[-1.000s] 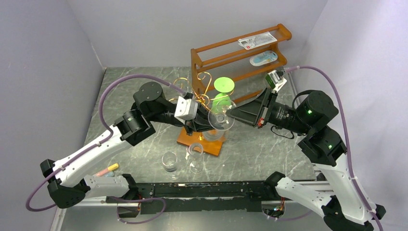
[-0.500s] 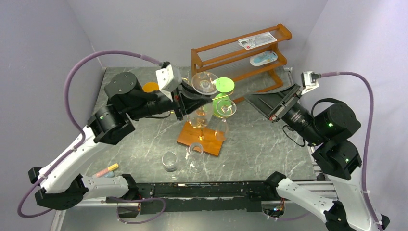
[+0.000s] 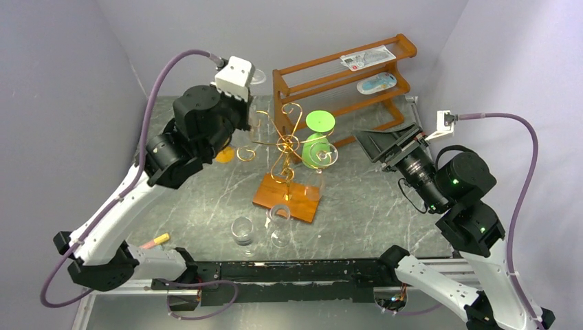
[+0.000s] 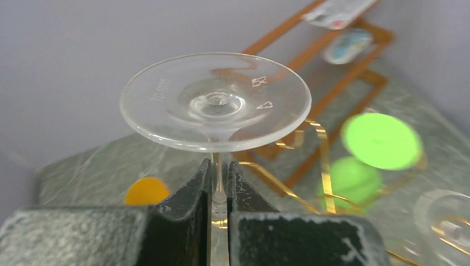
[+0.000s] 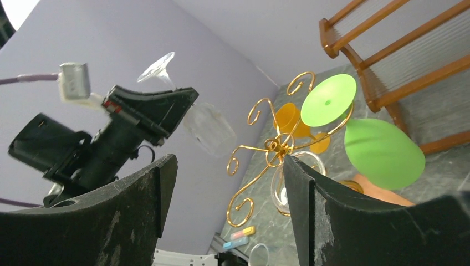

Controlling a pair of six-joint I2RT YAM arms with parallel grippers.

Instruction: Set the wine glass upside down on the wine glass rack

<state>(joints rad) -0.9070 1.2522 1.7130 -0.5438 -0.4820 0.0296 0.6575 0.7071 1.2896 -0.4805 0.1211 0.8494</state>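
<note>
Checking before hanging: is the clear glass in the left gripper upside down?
Upside down: the wine glass shows its foot above the left gripper clamping its stem.

wine glass (image 4: 215,100): clear, glossy | wine glass rack (image 3: 275,194): shiny gold wire, wood base
</note>
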